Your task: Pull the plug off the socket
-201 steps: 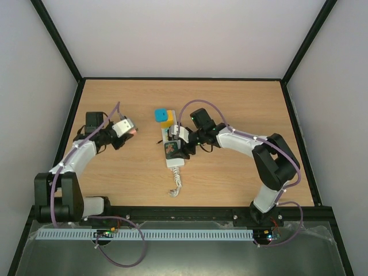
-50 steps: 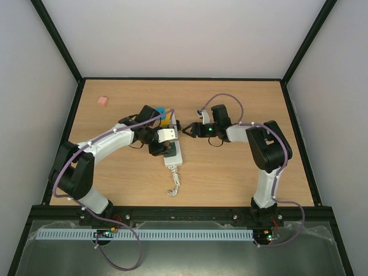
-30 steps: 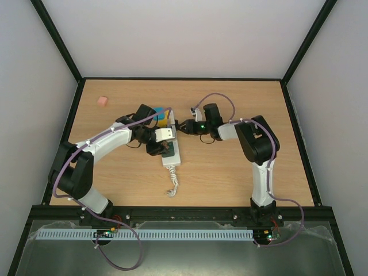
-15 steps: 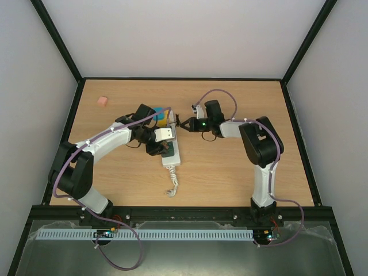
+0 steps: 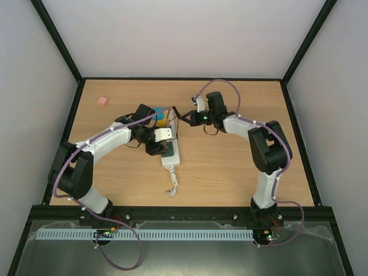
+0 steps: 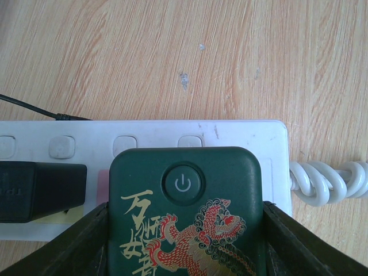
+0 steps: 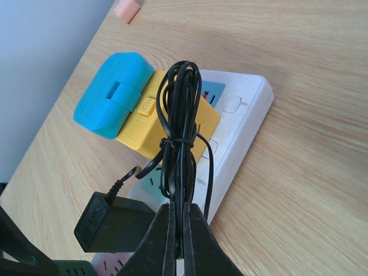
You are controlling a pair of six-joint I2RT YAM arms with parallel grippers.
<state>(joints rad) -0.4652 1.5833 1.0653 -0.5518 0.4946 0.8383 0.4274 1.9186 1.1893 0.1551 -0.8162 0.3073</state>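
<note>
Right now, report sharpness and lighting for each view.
Top external: evenly lit, sharp, only soft shadows beside the socket. Left wrist: green plug crisp, no glare; fingers dark at the edges. Right wrist: black cord sharp, pink block behind slightly soft.

Socket [image 5: 173, 156]: long white strip, flat on the worktop, with a row of small white buttons along one edge and pastel outlet faces. A coiled white cord [image 5: 173, 183] leaves its near end.

Three plugs sit in it:
- Green plug [image 6: 184, 213]: dark green, power symbol, red-gold dragon print. It sits nearest the cord end.
- Black plug [image 7: 109, 221]: next to the green one. Its thin black lead [image 7: 179, 126] is tied in a bundle above the socket.
- Yellow plug [image 7: 167, 123]: at the far end, carrying a blue block [image 7: 112, 92] that overhangs the socket's edge.
</note>
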